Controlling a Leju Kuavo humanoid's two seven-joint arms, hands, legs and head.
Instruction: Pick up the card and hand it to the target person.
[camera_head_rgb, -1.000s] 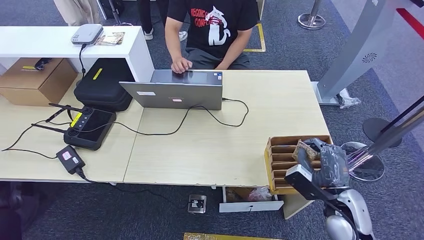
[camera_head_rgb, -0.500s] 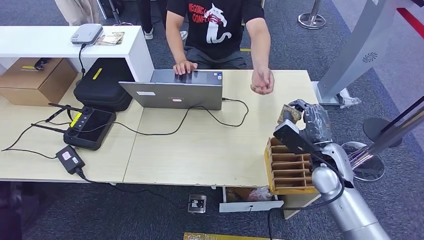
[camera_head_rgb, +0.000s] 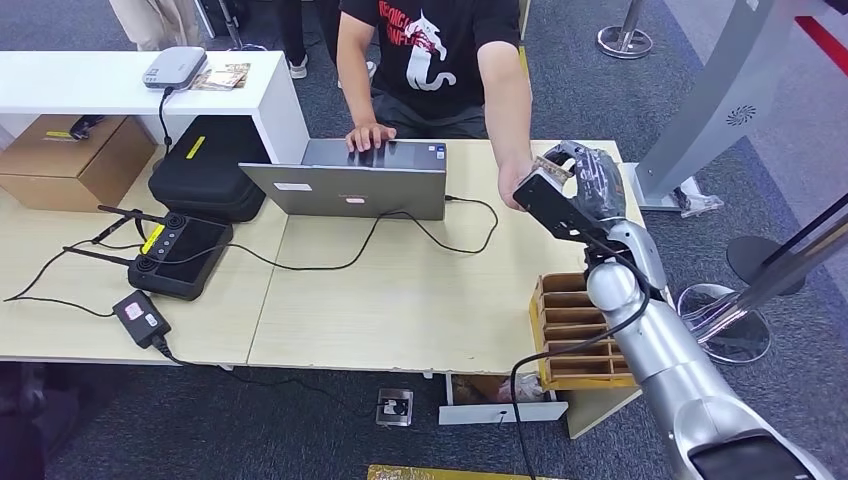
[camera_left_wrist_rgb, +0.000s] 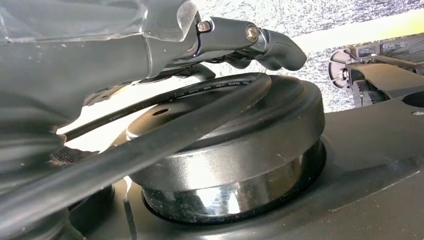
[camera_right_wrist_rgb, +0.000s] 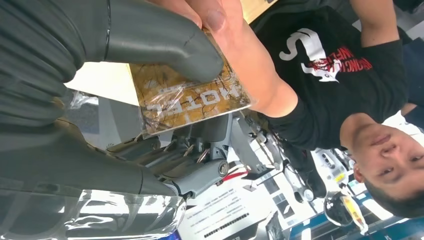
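Note:
My right hand (camera_head_rgb: 590, 185) is raised over the far right part of the desk and pinches a brown-gold card (camera_head_rgb: 553, 166). In the right wrist view the card (camera_right_wrist_rgb: 192, 100) reads "HOTEL" and sits in a clear sleeve, with my thumb (camera_right_wrist_rgb: 160, 42) pressed on its face. The person in a black T-shirt (camera_head_rgb: 430, 45) sits behind the desk. Their outstretched hand (camera_head_rgb: 515, 190) meets the card, and their fingertips (camera_right_wrist_rgb: 212, 15) touch its edge beside my thumb. My left hand (camera_left_wrist_rgb: 150, 45) hangs at my side, holding nothing, fingers loosely bent.
A wooden slotted card rack (camera_head_rgb: 575, 330) stands at the desk's near right corner, below my right arm. A grey laptop (camera_head_rgb: 345, 185) with a black cable lies in front of the person. A black controller (camera_head_rgb: 180, 255) and black case (camera_head_rgb: 205, 165) lie at the left.
My right hand has risen from the card rack and carried the card forward across the desk. The person has reached an arm out until their hand touches the card.

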